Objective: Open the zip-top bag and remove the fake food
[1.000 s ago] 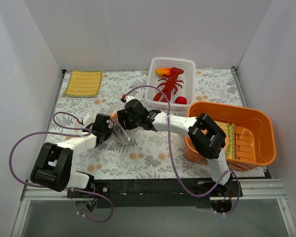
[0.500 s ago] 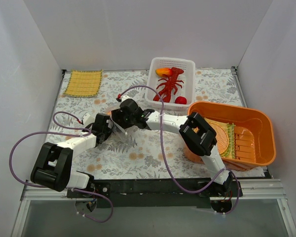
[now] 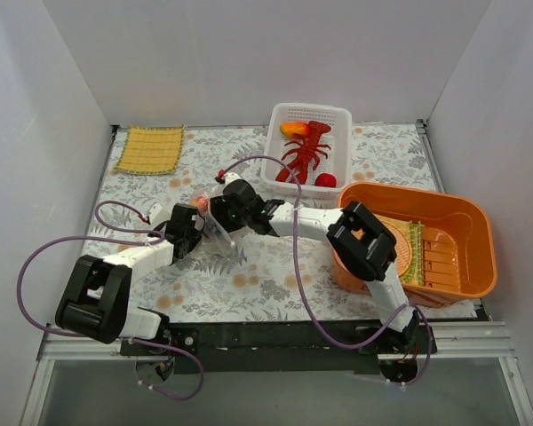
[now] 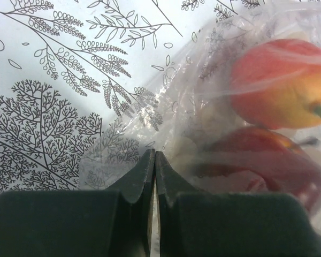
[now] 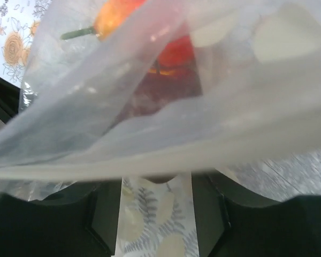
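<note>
- Zip-top bag [image 3: 217, 232] sits crumpled on the floral desk [image 3: 266, 275], nearer to me than the white basket [image 3: 308, 110] and off to its left, between my two wrists.
- My left jaws are pressed together with no gap, and a thin edge of the bag's clear film runs in between their tips.
- My right jaws stand wide apart, with the desk pattern showing through the gap. The film drapes across their tips, but I cannot tell whether they have any hold on it.
- Fake food inside the bag: an orange-yellow fruit [image 4: 281, 80] with a green stem and, touching it, a dark red piece [image 4: 267, 160], both blurred by the plastic.
- An orange tub [image 3: 466, 206] stands right of the basket and nearer to me, with a round woven mat [image 3: 398, 253] inside it.
- More fake food lies in the basket: a red lobster [image 3: 306, 153] down the middle, an orange-yellow mango [image 3: 294, 130] at the far end touching it, and a red round fruit [image 3: 325, 180] at the near right corner.
- A yellow cloth [image 3: 149, 149] lies flat well left of the basket, about level with it.
</note>
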### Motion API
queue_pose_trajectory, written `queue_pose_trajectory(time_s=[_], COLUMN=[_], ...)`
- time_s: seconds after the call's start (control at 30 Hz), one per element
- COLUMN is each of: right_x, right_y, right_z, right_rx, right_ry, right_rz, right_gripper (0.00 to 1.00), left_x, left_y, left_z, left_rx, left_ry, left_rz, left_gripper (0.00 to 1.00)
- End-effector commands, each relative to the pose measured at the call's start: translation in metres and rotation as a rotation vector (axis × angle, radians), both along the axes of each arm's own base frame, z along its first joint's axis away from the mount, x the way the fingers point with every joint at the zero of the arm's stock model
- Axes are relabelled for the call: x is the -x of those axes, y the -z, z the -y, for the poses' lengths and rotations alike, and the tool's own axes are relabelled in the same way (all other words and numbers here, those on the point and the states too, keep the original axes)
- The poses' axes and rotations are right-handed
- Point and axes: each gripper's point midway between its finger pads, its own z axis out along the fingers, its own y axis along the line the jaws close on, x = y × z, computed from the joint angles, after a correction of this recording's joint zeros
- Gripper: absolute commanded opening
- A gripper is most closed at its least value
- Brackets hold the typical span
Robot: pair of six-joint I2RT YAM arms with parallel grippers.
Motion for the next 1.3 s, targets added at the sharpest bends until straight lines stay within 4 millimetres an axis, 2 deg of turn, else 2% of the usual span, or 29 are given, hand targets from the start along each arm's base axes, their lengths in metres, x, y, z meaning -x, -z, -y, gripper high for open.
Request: queue_pose_trajectory(time_s=[0.0,0.2,0.27,0.43,0.53,0.67,0.77,0.8,0.9,0.97,1.07,1.27], right_x=[-0.013,-0.007,-0.003,0.0,0.002,0.002,-0.01,-0.01,-0.012,-0.017,-0.021,-0.024], right_y=[-0.027,-0.049,-0.047,-0.056,-0.058,-0.06,-0.061,-0.052,-0.046,-0.051,-0.037,-0.037], right_z=[0.028,0.039,0.048,0.06,0.057,0.039,0.025,0.02,0.011,0.005,0.001,-0.008], right_rx=[-0.03,-0.017,0.021,0.072,0.051,-0.013,-0.03,-0.021,-0.027,-0.047,-0.022,-0.059], right_ry=[0.039,0.015,0.019,0.017,-0.011,-0.098,-0.139,-0.162,-0.203,-0.207,-0.217,-0.22], right_rz=[0.031,0.046,0.027,0.036,0.051,0.096,0.17,0.17,0.196,0.214,0.214,0.225], right_gripper=[0.45,0.41,0.4,0.38,0.46,0.55,0.66,0.67,0.7,0.72,0.73,0.83], left_x=[0.039,0.041,0.041,0.039,0.039,0.038,0.038,0.037,0.033,0.03,0.026,0.021], left_y=[0.033,0.033,0.032,0.027,0.027,0.027,0.027,0.027,0.026,0.025,0.024,0.026], left_z=[-0.015,-0.021,-0.023,-0.026,-0.024,-0.022,-0.021,-0.02,-0.017,-0.015,-0.012,-0.007], left_rx=[-0.076,-0.095,-0.101,-0.111,-0.106,-0.1,-0.099,-0.096,-0.093,-0.092,-0.087,-0.076], left_ry=[-0.007,-0.049,-0.06,-0.071,-0.064,-0.055,-0.04,-0.034,-0.016,-0.005,0.008,0.033], left_rz=[-0.184,-0.195,-0.194,-0.182,-0.187,-0.187,-0.184,-0.185,-0.179,-0.175,-0.175,-0.177], left_gripper=[0.0,0.0,0.0,0.0,0.0,0.0,0.0,0.0,0.0,0.0,0.0,0.0])
